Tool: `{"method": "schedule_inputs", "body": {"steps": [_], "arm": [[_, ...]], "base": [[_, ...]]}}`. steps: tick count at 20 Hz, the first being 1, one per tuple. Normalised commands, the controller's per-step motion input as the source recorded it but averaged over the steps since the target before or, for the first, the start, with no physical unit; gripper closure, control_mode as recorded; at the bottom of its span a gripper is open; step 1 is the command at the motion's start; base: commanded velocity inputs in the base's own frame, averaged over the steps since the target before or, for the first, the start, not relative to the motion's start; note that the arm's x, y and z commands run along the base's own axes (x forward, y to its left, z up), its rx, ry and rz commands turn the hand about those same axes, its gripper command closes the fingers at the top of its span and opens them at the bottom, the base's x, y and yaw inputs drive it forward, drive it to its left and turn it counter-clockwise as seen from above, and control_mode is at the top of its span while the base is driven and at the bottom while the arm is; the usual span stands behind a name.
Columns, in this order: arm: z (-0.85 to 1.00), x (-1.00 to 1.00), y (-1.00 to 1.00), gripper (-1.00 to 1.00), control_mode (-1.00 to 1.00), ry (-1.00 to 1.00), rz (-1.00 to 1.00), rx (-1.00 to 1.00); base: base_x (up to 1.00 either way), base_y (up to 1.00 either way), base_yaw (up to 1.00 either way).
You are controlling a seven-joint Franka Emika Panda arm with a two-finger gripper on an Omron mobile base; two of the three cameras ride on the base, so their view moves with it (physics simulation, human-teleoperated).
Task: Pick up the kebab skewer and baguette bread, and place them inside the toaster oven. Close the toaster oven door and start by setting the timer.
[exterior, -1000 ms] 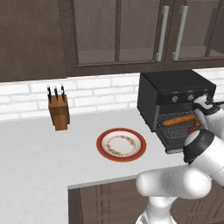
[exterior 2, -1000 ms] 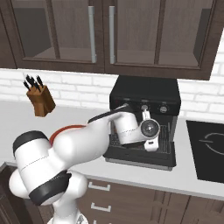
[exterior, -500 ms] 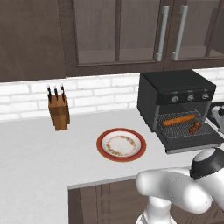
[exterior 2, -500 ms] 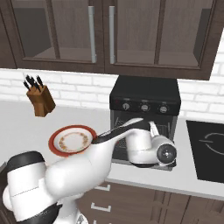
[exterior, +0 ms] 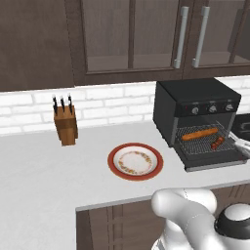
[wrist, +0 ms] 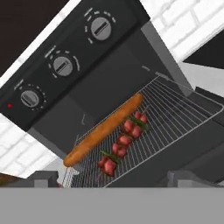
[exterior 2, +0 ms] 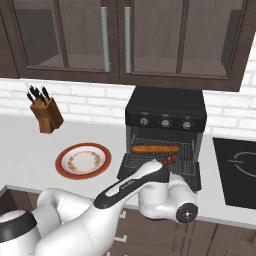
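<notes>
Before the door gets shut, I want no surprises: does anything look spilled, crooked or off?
Nothing stands out. The baguette bread and kebab skewer lie side by side on the wire rack of the toaster oven; nothing spilled.

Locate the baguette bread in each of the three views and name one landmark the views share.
Left base view: baguette bread at right, on the oven's wire rack.
Right base view: centre, on the rack.
Hand view: centre, lying diagonally.
Shared landmark: kebab skewer beside it, nearer the open door.
</notes>
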Motion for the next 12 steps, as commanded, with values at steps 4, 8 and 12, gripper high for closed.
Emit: {"method": "schedule_inputs", "body": {"steps": [4,8,12], "arm": [[-0.03,-0.12,0.08,-1.00,-1.00,-0.20,0.20,-0.30],[0.00,0.00,0.12,-1.00,-1.00,-0.14,0.06,-0.24],[0.00,0.00,0.24,-1.00,-1.00,-0.14,0.07,-0.32]], "base": [[0.00,0.00,0.00],[0.00,0.00,0.00],[0.00,0.00,0.00]]}}
